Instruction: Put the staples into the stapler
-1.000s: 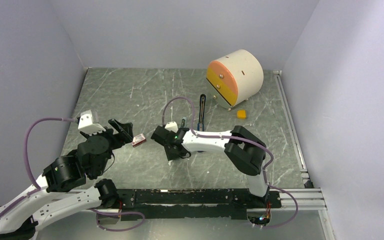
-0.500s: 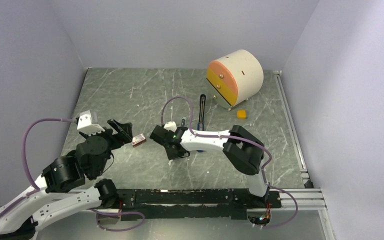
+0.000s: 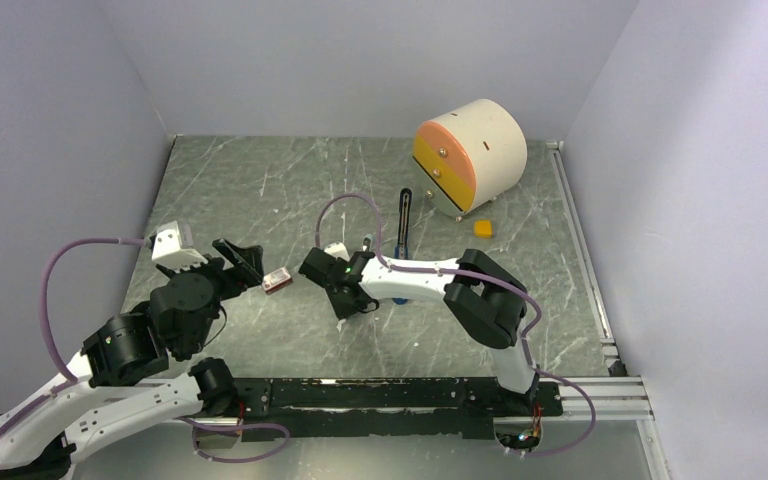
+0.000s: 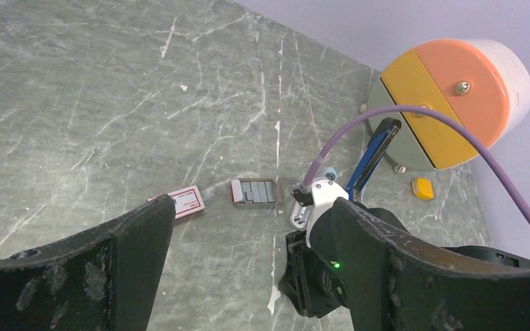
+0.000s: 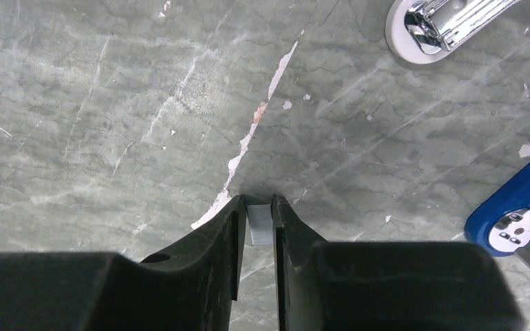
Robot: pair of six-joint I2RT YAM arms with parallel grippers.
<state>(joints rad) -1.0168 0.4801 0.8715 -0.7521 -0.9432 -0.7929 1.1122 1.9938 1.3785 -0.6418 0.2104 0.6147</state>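
The grey-green marble counter [image 3: 260, 190] carries everything in view. At its far right lies a large cream drum [image 3: 470, 150] on its side, its flat face split into an orange part, a yellow middle band and a grey-green part. The left hand [image 3: 250, 262] hangs above the counter's left part, released, its two dark fingers [image 4: 131, 241] spread wide with nothing between them. The right hand [image 5: 259, 201] points down at the middle of the counter, its tips at the surface beside a white crack in the marble. The slim blue-and-black stapler [image 4: 369, 157] stretches from just beside the right hand toward the drum; the right wrist view shows its blue end at the frame's right edge. A rounded pale piece with a chrome part [image 5: 442, 21] lies near that end. The staples [image 4: 254, 192], a ribbed dark-grey block, lie flat on the counter between the right hand and a small red-and-white box [image 4: 183, 205]. The right hand is clenched on a thin pale-grey ribbed staple strip [image 5: 259, 227]; whether it is still joined to the block cannot be told. A tiny yellow block [image 3: 482, 228] sits near the drum
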